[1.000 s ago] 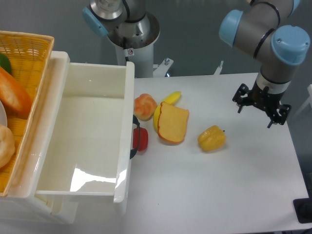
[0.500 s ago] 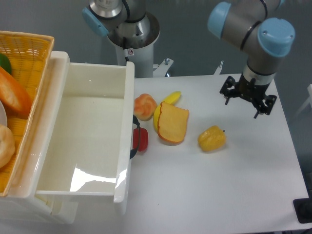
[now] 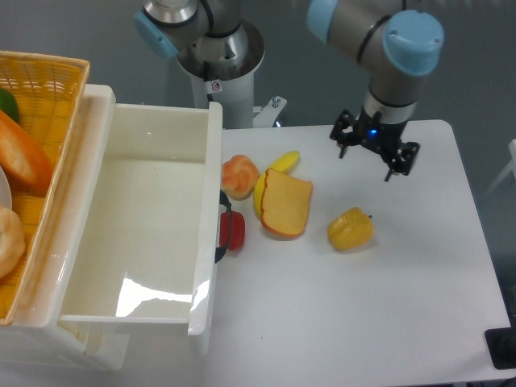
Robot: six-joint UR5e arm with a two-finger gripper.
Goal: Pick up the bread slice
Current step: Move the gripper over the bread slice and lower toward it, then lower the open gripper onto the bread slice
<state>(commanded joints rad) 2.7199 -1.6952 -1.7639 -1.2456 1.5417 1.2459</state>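
Note:
The bread slice point(image 3: 286, 205) lies flat on the white table, yellow-orange with a darker crust edge, just right of the white bin. My gripper point(image 3: 368, 159) hangs above the table to the upper right of the slice, well apart from it. Its two black fingers point(image 3: 396, 164) are spread wide and hold nothing.
A peach-coloured round fruit point(image 3: 240, 176), a banana point(image 3: 281, 164) and a red item point(image 3: 232, 230) crowd the slice's left side. A yellow bell pepper point(image 3: 351, 229) sits to its right. The white bin point(image 3: 153, 219) and a wicker basket point(image 3: 32, 153) fill the left.
The arm has swung left across the table, carrying the open gripper from the right edge toward the bread slice. The objects have not moved.

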